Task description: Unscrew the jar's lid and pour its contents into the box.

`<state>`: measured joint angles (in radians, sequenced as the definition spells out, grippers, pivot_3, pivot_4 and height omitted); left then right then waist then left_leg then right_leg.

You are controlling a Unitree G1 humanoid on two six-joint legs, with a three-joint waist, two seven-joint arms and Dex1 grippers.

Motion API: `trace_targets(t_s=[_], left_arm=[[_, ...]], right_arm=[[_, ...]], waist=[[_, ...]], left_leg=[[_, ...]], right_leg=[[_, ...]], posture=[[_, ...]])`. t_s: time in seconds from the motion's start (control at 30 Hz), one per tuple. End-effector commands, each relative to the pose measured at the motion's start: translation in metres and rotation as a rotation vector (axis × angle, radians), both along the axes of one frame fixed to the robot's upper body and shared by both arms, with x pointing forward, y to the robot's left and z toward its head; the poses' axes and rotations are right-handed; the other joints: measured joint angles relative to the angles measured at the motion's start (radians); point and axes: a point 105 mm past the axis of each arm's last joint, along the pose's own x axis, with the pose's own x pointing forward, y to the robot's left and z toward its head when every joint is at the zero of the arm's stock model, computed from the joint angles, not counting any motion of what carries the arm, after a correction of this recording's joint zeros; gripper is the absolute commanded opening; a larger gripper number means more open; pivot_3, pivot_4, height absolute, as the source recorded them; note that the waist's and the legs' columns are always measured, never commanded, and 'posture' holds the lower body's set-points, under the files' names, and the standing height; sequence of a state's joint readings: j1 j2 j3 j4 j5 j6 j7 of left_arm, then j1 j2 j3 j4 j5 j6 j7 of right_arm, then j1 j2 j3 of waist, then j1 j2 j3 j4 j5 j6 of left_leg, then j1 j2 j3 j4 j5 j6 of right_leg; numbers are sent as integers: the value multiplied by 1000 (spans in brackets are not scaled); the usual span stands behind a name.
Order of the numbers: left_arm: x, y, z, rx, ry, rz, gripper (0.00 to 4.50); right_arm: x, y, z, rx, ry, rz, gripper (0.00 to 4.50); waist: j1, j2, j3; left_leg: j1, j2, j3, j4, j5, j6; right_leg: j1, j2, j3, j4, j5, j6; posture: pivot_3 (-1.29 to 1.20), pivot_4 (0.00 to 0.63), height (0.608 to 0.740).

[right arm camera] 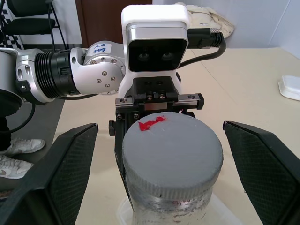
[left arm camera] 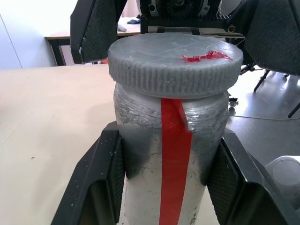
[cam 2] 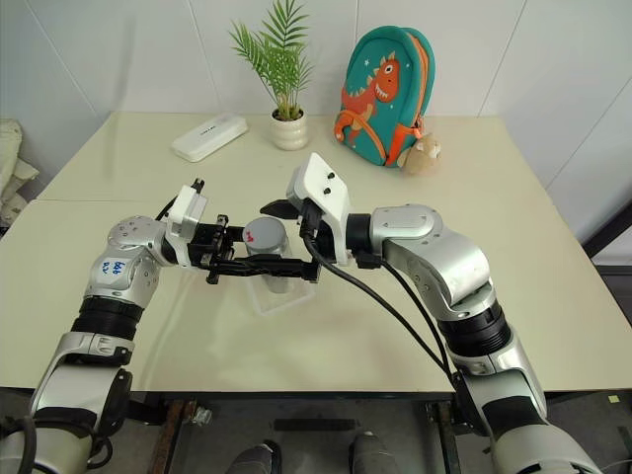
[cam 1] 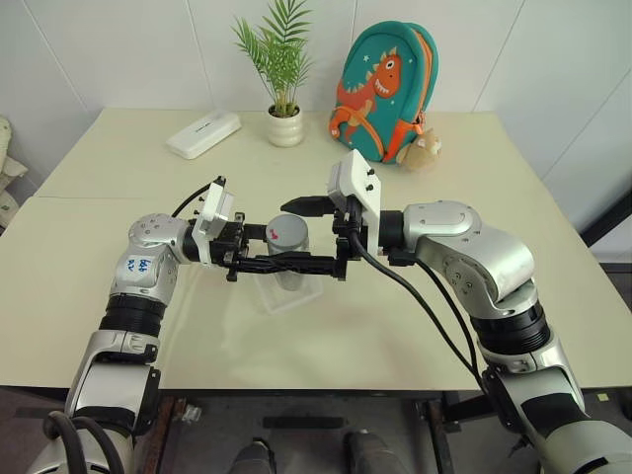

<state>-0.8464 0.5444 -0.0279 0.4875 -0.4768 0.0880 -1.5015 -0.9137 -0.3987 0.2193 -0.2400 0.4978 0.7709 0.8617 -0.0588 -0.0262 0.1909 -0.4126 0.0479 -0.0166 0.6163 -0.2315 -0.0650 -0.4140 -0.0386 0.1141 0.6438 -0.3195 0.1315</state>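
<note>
Left claw: your left gripper point(left arm camera: 166, 164) is squeezed tight on the jar point(cam 1: 290, 259), holding its body just under the lid.
Right claw: your right gripper point(right arm camera: 161, 164) is spread wide. One finger point(right arm camera: 70, 168) stands on each side of the lid point(right arm camera: 171, 152), and neither one touches it.
Jar: you hold it upright in the air, right above the box point(cam 1: 289, 289). It has a red stripe down its side.
Lid: it is still on top of the jar. It looks screwed down all the way, with a red mark on top.
Contents: you cannot see them through the cloudy wall of the jar.
Box: it sits on the table point(cam 1: 89, 257) right under the jar. It looks empty from here.
Far from the jar: the plant pot point(cam 1: 284, 126), the white case point(cam 1: 203, 134) and the dinosaur bag point(cam 1: 383, 91) stand at the back of the table.
Done: the jar is picked up and held over the box.
Left to do: pinch the lid, twist it off, then tip the jar so the bits fall into the box.
</note>
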Motion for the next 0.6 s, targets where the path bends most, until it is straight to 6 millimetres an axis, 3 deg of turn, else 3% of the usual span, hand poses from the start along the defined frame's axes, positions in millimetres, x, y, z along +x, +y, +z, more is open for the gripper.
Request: trace_targets(t_s=[0.03, 0.6], left_arm=[[-10, -1, 7, 18, -42, -79, 1967], [-10, -1, 7, 20, -43, -83, 1967]], right_arm=[[-2, -4, 14, 35, -56, -2, 4474], [10, 3, 18, 54, -47, -20, 4474]], waist=[[0, 0, 0], [1, 0, 0]], left_leg=[[0, 0, 0, 0, 0, 0], [0, 0, 0, 0, 0, 0]], right_leg=[[0, 0, 0, 0, 0, 0], [0, 0, 0, 0, 0, 0]], posture=[[0, 150, 740], [0, 150, 740]])
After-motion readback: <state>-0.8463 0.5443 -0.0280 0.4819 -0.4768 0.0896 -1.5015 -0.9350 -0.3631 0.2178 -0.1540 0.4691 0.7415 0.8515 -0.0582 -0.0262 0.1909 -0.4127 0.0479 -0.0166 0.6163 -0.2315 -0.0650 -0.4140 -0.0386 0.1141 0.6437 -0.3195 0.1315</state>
